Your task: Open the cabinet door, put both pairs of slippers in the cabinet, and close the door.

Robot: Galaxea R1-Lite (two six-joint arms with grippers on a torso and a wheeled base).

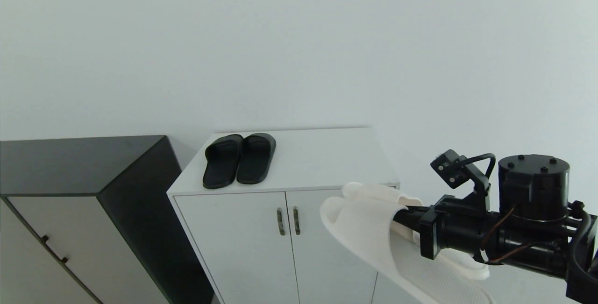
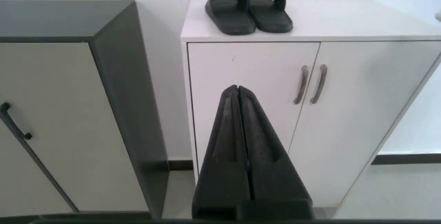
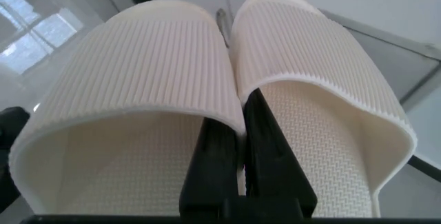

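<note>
The right gripper (image 3: 241,114) pinches the white slippers (image 1: 369,229) by their touching inner walls, just off the cabinet's (image 1: 322,154) front right corner, hiding part of its right door (image 1: 327,252). The cabinet is shut. Black slippers (image 1: 239,159) sit near its top's left front edge. The left gripper (image 2: 238,96), pressed together, faces it from well back.

The head camera looks forward and down from some way off at the white cabinet (image 1: 317,159), at six o'clock, with the black slippers (image 1: 239,159) on its nine o'clock end. The left wrist camera faces the cabinet front along the left gripper (image 2: 238,93), sharing it, the black slippers and the dark cabinet (image 1: 84,164) with the head view. The right wrist camera looks from very near along the right gripper (image 3: 241,114) into the white slippers (image 3: 138,65), at the head view's four o'clock.
</note>
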